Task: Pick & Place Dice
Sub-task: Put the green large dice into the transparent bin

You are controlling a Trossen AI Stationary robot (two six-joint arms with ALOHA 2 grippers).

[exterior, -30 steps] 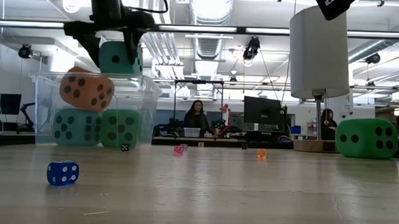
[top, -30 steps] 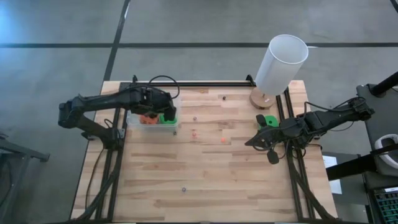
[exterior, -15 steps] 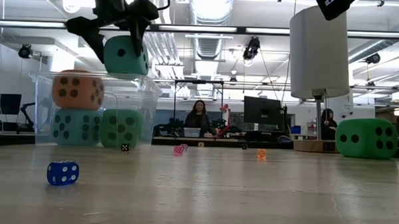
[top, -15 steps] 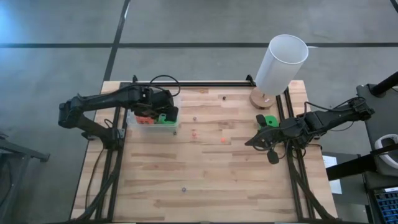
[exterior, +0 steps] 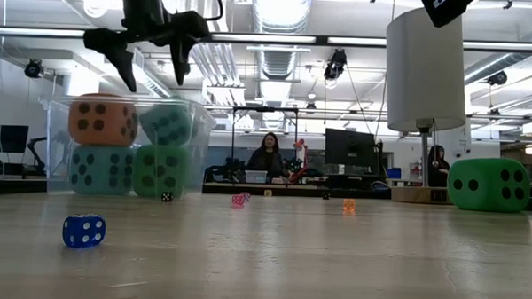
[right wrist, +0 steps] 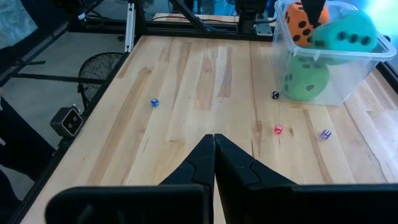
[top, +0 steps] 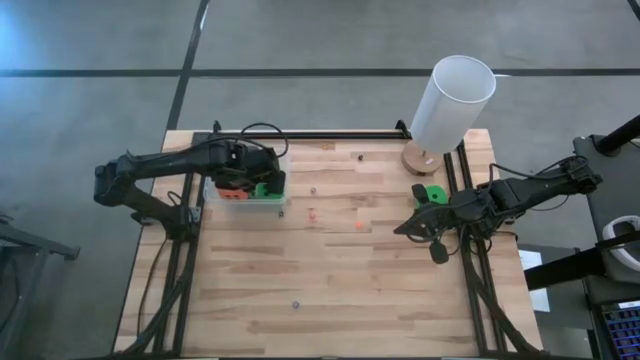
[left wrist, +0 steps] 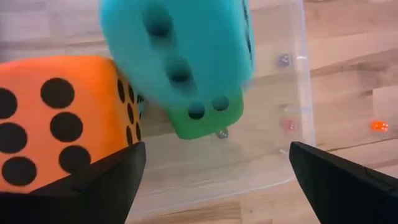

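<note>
My left gripper [exterior: 148,49] hangs open above the clear tub [exterior: 200,121] at the table's far left, touching nothing. In the tub, a teal die [exterior: 167,124] lies tilted on a green die [exterior: 161,171], beside an orange die [exterior: 103,119] that rests on another teal die [exterior: 103,169]. The left wrist view looks down between my open fingers [left wrist: 216,149] at the teal die [left wrist: 180,50], the orange die [left wrist: 56,124] and the green die [left wrist: 202,115]. Another green die [top: 432,192] sits on the table's right side, just beyond my right gripper [top: 405,228], which is shut [right wrist: 214,138].
A tall white cylinder [top: 452,100] stands on a wooden base at the far right corner. Tiny dice are scattered on the wood: a blue one [exterior: 84,231], a pink one [exterior: 239,200], an orange one [exterior: 348,206]. People sit at desks beyond the table.
My left gripper has stayed open above the tub, and the teal die is no longer between its fingers. The die has dropped into the tub and now lies tilted on the green die, next to the orange one. The orange die has settled from tilted to level. My right arm has kept still.
</note>
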